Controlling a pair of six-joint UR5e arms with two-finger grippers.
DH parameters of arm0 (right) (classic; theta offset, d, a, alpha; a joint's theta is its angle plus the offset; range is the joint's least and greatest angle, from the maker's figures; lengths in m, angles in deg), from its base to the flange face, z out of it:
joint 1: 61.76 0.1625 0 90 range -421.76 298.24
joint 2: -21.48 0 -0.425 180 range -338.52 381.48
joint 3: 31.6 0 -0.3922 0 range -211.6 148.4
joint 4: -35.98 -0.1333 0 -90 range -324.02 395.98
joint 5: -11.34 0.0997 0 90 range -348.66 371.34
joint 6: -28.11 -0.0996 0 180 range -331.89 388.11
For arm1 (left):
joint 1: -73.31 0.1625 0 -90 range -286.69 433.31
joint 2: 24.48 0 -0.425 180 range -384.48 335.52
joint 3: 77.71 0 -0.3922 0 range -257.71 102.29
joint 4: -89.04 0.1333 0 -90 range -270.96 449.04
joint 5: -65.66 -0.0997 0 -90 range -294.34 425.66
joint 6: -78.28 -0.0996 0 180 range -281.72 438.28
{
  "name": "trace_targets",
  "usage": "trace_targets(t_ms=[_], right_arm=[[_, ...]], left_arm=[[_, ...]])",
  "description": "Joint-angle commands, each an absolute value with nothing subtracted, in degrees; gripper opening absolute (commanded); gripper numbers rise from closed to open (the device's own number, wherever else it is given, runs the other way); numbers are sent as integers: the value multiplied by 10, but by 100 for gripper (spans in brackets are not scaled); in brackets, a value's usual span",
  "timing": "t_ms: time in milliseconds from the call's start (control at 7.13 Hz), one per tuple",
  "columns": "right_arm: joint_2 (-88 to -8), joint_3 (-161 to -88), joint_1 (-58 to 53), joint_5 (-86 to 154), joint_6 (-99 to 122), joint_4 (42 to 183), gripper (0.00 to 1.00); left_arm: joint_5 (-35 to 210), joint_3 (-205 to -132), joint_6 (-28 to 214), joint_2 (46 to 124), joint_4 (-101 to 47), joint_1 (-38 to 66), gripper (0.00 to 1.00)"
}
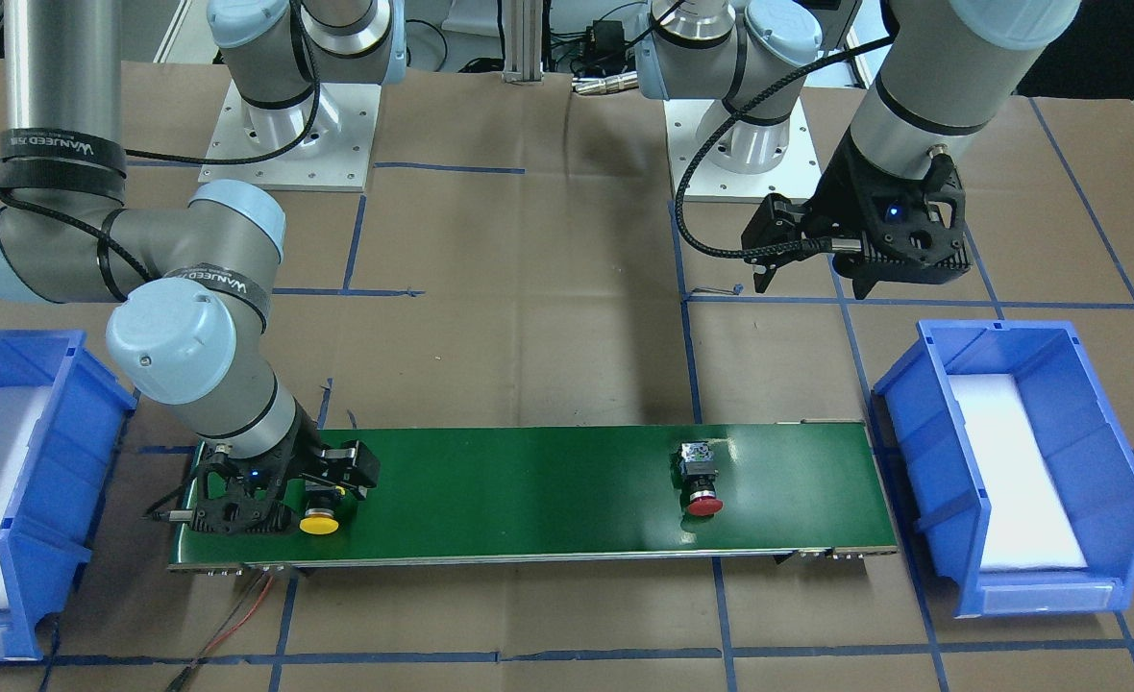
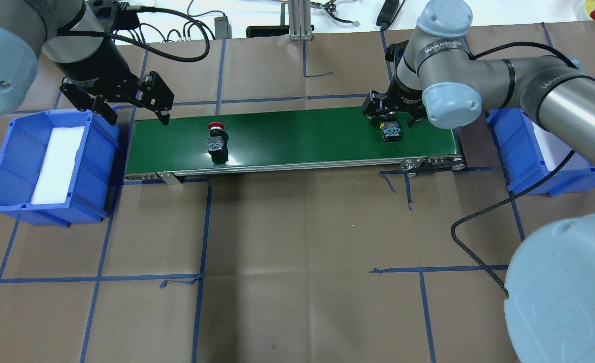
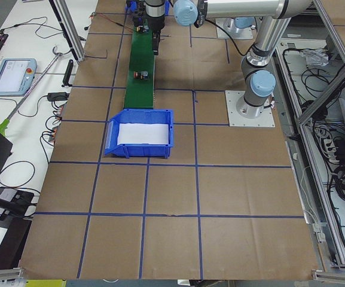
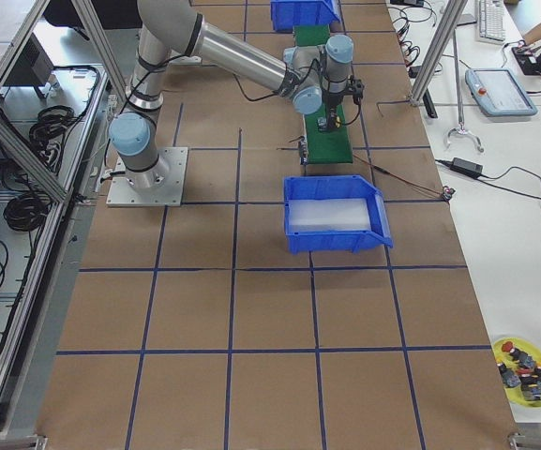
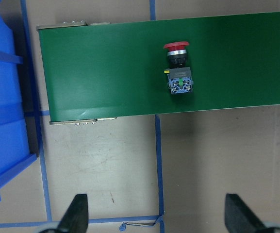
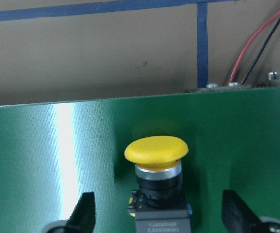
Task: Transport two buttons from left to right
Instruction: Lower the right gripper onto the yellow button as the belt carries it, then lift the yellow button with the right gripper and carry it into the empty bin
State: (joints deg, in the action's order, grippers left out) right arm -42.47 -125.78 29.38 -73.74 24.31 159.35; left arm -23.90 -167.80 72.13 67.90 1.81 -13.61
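Bright even light, with glare on the green belt (image 6: 64, 160).

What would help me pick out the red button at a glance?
Find the long green belt. Toward the robot's left on it lies the red-capped button, alone; unlike the yellow-capped button, it has no black fingers either side.
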Motion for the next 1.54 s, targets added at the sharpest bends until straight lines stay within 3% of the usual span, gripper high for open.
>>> trace_targets(t_ms=[0, 140, 281, 842, 1403], right_arm=[[-423, -1257, 294, -748, 242, 1587, 28], [-428, -1255, 293, -758, 251, 1586, 9], [-436, -1240, 290, -792, 255, 1566, 6], [-532, -1116, 162, -810, 350, 1337, 7], [-516, -1131, 15, -788, 545, 1377, 5]], left_arm=[[-239, -1678, 722, 678, 18, -136, 99], [-239, -1678, 722, 678, 18, -137, 99], [-239, -1678, 722, 678, 18, -137, 99], [-238, -1679, 722, 678, 18, -137, 99], [-237, -1679, 724, 677, 18, -137, 99]])
